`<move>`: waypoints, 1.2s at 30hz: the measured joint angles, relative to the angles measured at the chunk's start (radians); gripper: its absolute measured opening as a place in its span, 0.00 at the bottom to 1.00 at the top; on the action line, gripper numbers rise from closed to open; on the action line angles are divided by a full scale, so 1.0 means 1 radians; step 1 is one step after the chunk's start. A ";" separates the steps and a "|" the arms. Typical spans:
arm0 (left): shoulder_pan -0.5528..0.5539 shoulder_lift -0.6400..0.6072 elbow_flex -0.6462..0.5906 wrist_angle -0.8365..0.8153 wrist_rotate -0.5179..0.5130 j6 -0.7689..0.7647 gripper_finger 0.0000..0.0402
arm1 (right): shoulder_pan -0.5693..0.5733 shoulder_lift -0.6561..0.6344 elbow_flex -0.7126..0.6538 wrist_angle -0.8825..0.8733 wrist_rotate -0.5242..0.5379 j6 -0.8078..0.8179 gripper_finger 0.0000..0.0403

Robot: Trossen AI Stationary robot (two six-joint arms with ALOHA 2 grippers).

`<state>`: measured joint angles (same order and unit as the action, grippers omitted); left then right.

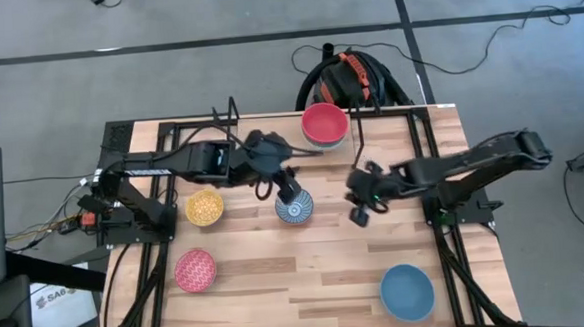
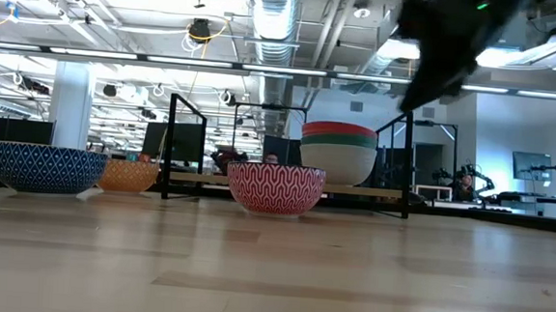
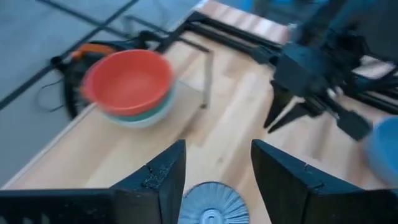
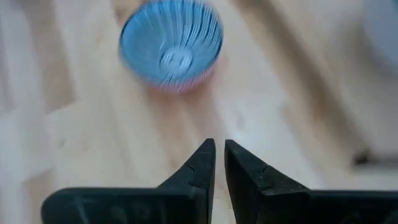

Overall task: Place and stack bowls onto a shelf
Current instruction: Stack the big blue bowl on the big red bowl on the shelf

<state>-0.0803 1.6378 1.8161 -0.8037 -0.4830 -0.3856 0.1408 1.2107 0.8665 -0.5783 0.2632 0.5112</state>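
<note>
My left gripper (image 1: 287,191) is open and stands over the far rim of the blue-white patterned bowl (image 1: 295,208). In its wrist view the bowl (image 3: 211,202) shows between the two spread fingers, and no touch shows. My right gripper (image 1: 358,208) hangs shut to the right of that bowl (image 4: 171,43), apart from it. A stack with a red bowl (image 1: 325,124) on top, then green and white (image 2: 338,152), sits on the low wooden shelf (image 2: 170,140) at the far edge.
A yellow bowl (image 1: 204,206) and a pink patterned bowl (image 1: 194,270) sit on the left side of the table. The larger blue bowl (image 1: 407,290) is near the right front corner. Black arm-mount rails (image 1: 447,245) run along both sides, with bare wood between them.
</note>
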 joint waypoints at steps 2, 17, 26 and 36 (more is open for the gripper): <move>-0.007 0.000 -0.046 0.085 0.046 0.016 0.41 | 0.064 -0.039 0.000 -0.087 -0.005 0.110 0.18; -0.164 0.001 -0.340 0.581 0.209 -0.001 0.41 | 0.717 0.003 0.000 -0.327 -0.087 0.878 0.37; -0.257 -0.001 -0.379 0.590 0.130 -0.059 0.41 | 0.822 0.181 0.000 -0.307 -0.160 0.934 0.45; -0.325 -0.001 -0.398 0.561 0.088 -0.100 0.41 | 0.799 0.278 0.000 -0.263 -0.150 0.914 0.36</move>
<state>-0.4052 1.6371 1.4181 -0.2430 -0.3953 -0.4857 0.9398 1.4890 0.8662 -0.8410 0.1135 1.4250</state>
